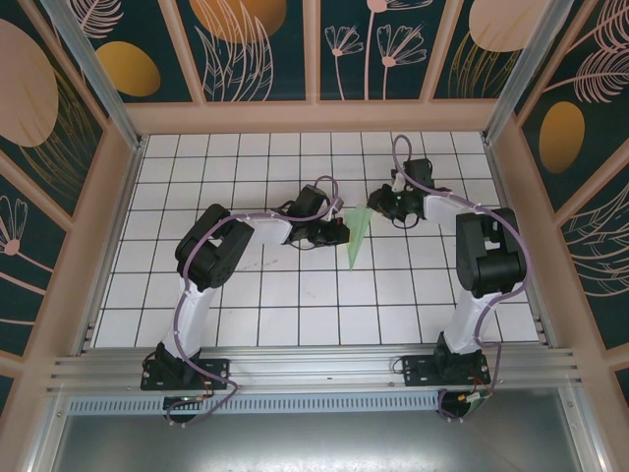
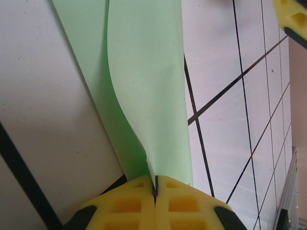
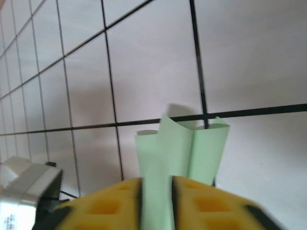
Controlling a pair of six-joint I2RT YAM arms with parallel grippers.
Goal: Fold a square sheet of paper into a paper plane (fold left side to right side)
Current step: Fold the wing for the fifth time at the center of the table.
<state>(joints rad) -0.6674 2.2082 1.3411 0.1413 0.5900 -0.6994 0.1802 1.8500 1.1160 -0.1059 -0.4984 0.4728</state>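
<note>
We see left gripper [image 2: 155,188] clamped and right gripper [image 3: 157,186] closing on the narrow creased paper plane [image 1: 356,241], opposite ends, over the tiled table [image 1: 295,305].

One green paper [image 1: 355,241] and one tiled table [image 1: 295,317] are shown. Two arms are counted, left arm [image 1: 211,252] and right arm [image 1: 487,252], flanking the paper; two grippers, left gripper [image 2: 155,186] and right gripper [image 3: 157,188].
</note>
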